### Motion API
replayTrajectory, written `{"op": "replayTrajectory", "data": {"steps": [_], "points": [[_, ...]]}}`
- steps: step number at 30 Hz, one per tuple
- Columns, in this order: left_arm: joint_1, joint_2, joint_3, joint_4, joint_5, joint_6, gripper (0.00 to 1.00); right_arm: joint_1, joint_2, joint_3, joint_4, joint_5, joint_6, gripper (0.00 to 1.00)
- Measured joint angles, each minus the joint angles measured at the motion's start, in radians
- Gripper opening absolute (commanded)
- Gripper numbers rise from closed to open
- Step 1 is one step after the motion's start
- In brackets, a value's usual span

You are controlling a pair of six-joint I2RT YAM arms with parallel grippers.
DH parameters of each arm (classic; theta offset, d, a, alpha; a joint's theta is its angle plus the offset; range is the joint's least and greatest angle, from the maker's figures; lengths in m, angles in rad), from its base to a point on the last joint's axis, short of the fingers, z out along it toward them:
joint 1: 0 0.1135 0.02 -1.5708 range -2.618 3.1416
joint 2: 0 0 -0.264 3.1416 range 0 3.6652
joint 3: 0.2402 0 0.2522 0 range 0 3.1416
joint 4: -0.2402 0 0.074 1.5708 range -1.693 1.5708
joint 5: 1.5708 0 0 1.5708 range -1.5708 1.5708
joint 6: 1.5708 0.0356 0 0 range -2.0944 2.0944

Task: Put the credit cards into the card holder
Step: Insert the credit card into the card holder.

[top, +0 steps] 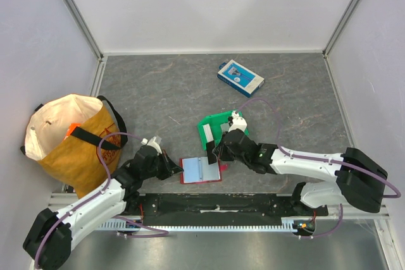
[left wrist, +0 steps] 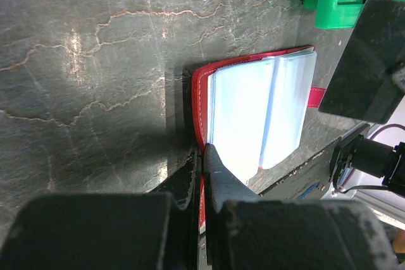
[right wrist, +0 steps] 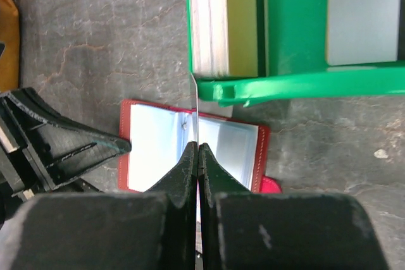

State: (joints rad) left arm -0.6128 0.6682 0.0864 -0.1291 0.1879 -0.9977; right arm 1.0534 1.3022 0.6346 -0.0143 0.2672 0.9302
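Observation:
The red card holder (top: 200, 171) lies open on the table, its pale blue clear sleeves facing up; it also shows in the left wrist view (left wrist: 259, 112) and the right wrist view (right wrist: 158, 147). My left gripper (top: 176, 170) (left wrist: 204, 150) is shut on the holder's red left edge. My right gripper (top: 215, 153) (right wrist: 198, 147) is shut on a dark credit card (left wrist: 370, 61), held on edge above the back edge of the holder's right half; the right wrist view shows only its thin edge (right wrist: 195, 102). More credit cards (right wrist: 212, 17) stand stacked in the green bin (top: 221, 123).
The green bin (right wrist: 297, 83) sits right behind the holder, with a grey card (right wrist: 364, 14) in its other compartment. A blue-and-white box (top: 240, 78) lies at the back. A yellow-and-white bag (top: 69, 140) stands at the left. The arms' base rail (top: 215, 207) is close in front.

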Motion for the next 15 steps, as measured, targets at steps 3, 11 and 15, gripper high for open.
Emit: {"op": "replayTrajectory", "data": {"steps": [3,11,15], "points": [[0.000,-0.004,0.000,-0.002,-0.001,0.000,0.02,-0.042,0.001,-0.001,0.005,-0.016,-0.019,0.00],[0.000,-0.007,0.000,0.000,-0.001,0.000,0.02,-0.146,0.004,-0.001,0.013,-0.057,-0.116,0.00],[0.000,-0.004,-0.002,0.003,0.000,0.000,0.02,-0.188,0.004,-0.001,0.003,-0.086,-0.168,0.00]]}}
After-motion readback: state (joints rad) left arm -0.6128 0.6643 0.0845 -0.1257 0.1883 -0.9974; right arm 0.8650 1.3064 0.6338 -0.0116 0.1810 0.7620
